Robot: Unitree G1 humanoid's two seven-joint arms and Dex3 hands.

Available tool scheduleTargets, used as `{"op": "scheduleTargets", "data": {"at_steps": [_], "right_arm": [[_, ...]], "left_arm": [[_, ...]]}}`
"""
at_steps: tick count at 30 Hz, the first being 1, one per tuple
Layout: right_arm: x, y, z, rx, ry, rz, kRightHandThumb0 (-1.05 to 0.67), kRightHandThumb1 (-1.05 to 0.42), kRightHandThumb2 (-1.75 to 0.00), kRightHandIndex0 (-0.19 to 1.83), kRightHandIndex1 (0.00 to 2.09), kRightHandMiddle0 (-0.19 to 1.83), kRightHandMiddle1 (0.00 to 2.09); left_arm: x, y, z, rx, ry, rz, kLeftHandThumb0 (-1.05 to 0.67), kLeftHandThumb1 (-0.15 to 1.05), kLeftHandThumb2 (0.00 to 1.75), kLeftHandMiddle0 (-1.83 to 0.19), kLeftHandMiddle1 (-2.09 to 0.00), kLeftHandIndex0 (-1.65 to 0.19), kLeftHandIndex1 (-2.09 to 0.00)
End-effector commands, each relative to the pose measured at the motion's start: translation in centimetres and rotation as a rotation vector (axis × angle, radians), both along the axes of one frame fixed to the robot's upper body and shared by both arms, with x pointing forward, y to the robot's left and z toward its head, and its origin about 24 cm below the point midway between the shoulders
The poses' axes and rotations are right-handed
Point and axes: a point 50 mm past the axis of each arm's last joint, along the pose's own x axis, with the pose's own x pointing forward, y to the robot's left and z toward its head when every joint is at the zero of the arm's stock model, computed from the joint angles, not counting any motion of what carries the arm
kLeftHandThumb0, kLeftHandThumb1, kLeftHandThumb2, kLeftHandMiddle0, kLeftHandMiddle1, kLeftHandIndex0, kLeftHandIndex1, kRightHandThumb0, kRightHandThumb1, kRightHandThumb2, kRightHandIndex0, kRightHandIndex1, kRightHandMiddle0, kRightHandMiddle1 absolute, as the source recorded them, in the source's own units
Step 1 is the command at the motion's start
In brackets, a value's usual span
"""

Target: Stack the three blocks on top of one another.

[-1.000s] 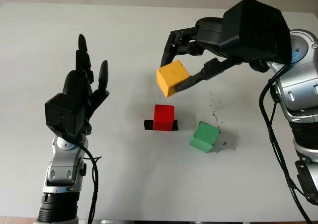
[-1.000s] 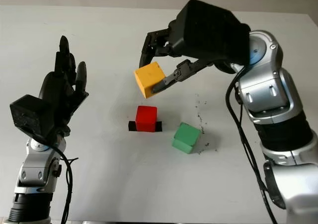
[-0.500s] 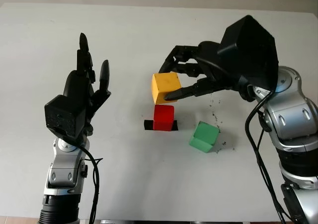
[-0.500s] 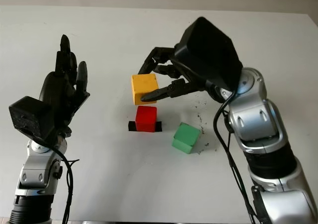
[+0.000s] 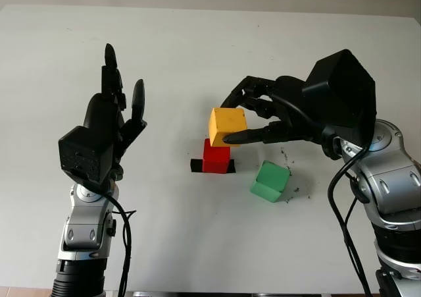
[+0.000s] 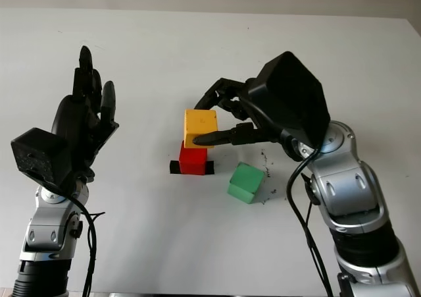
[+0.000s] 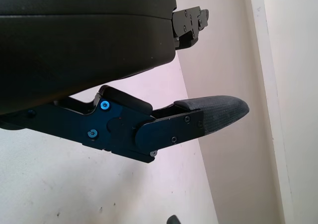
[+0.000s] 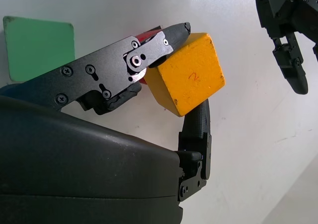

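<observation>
My right hand point(image 5: 227, 122) is shut on the yellow block point(image 5: 227, 124), thumb below and fingers point(image 5: 242, 98) over the far side. The block is slightly tilted, right over the red block point(image 5: 216, 157), which stands on a black tape mark point(image 5: 195, 166) mid-table. I cannot tell whether the two blocks touch. The right wrist view shows the yellow block point(image 8: 191, 77) pinched between the fingers, with a sliver of the red block point(image 8: 147, 35) behind it. The green block point(image 5: 270, 181) lies on the table to the right of the red one. My left hand point(image 5: 108, 122) is open, raised at the left.
The white table point(image 5: 197, 244) carries small dark specks point(image 5: 287, 153) near the green block. The green block point(image 8: 37, 47) and my left hand point(image 8: 288, 30) also appear in the right wrist view. A left finger point(image 7: 213, 114) stands before a pale wall.
My right hand has brought the yellow block down and nearer, from above and behind the red block to right on top of it. The left hand, red and green blocks have not moved.
</observation>
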Motion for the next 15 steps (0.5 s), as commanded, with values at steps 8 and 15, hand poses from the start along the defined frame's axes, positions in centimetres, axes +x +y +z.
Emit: {"op": "scheduleTargets", "data": {"at_steps": [8,15], "right_arm": [[-0.24,0.42,-0.42,0.019,-0.021,0.006,-0.42,-1.01,-0.05,0.16,0.05,0.17,1.66],[0.09,0.97,-0.66,0.013,-0.014,-0.002,-0.43,-1.00,-0.05,0.19,0.06,0.17,1.65]], "left_arm": [[-0.01,-0.15,0.23,0.004,-0.022,-0.009,-0.71,1.05,0.64,0.19,0.00,0.19,0.00],[-0.09,-0.13,0.14,0.004,-0.014,-0.002,-0.71,1.05,0.64,0.19,0.00,0.19,0.00]]}}
